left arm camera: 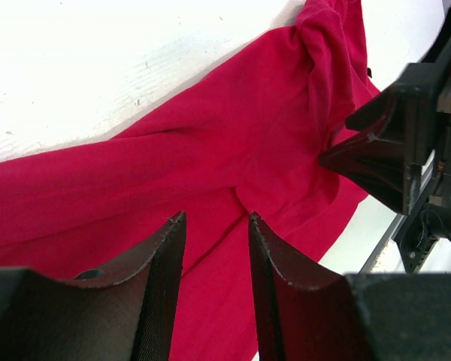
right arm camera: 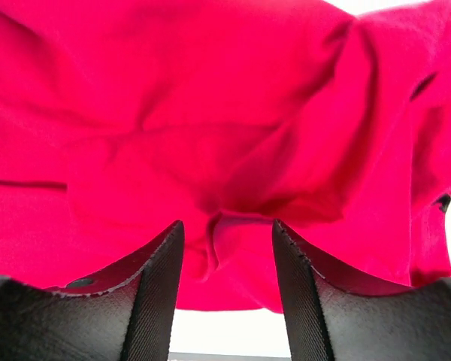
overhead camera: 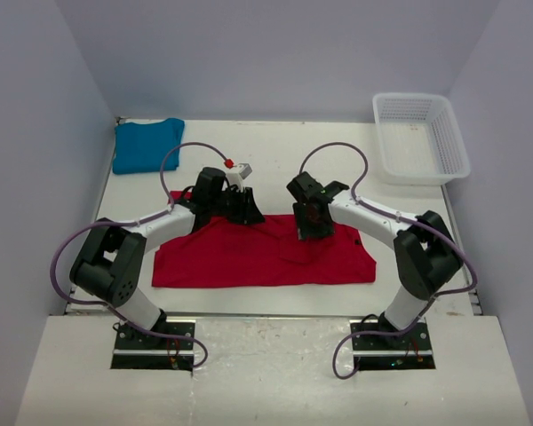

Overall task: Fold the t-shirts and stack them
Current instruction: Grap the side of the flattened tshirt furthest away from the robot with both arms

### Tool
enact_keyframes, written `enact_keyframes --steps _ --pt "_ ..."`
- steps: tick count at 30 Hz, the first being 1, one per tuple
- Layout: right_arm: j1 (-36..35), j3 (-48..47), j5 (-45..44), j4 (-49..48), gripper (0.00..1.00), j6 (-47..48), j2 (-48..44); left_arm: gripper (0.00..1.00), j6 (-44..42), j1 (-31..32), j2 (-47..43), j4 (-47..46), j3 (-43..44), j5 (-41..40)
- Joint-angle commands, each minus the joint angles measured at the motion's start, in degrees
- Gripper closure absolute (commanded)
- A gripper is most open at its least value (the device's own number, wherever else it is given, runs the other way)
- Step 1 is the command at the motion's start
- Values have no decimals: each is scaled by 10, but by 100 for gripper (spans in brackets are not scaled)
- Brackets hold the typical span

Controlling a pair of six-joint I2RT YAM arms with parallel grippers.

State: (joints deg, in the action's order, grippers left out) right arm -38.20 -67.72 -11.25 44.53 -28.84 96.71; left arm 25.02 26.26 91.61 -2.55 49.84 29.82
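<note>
Loosely, red t-shirt [overhead camera: 266,257] fold between parted right jaws; left jaws parted above it.

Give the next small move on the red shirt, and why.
Probably close both grippers on the cloth. The left gripper and right gripper stand with jaws apart over the far edge of the red t-shirt, with a raised fold lying between the right fingers. Nothing looks pinched yet, so it cannot be folded over.

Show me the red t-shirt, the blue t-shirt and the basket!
red t-shirt [overhead camera: 249,257], top view, middle of the cloth.
blue t-shirt [overhead camera: 147,145], top view, its middle.
basket [overhead camera: 420,142], top view, bare mesh floor.
</note>
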Motion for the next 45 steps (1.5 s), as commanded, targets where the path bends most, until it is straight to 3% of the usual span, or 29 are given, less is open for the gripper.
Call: enact_keyframes --steps 1,11,15,19,27,30,37,40,41,45 --pt "1 -33 -17 -1 49 17 20 60 2 -4 -6 -24 -5 10" --pt "1 -46 -62 17 53 15 47 60 1 -4 -4 -27 -7 13" --pt "2 -46 -68 21 64 10 52 60 2 -4 -1 -32 -8 16" --pt "3 -46 -72 20 69 6 50 60 3 -5 -1 -33 -9 16" --pt "5 -54 -76 21 95 5 52 60 6 -5 -11 -21 -11 -18" --pt "6 -56 -76 20 100 5 52 60 9 -9 -19 -18 -16 -37" --pt "6 -40 -77 16 100 -2 20 57 38 -33 -45 29 -20 -178" --pt "5 -18 -56 -5 100 -2 -16 53 43 -59 -39 79 -4 -239" --pt "6 -14 -49 -14 100 0 -23 46 41 -73 -34 87 3 -252" --pt "3 -3 -35 -28 100 11 -42 43 27 -103 11 135 62 -317"
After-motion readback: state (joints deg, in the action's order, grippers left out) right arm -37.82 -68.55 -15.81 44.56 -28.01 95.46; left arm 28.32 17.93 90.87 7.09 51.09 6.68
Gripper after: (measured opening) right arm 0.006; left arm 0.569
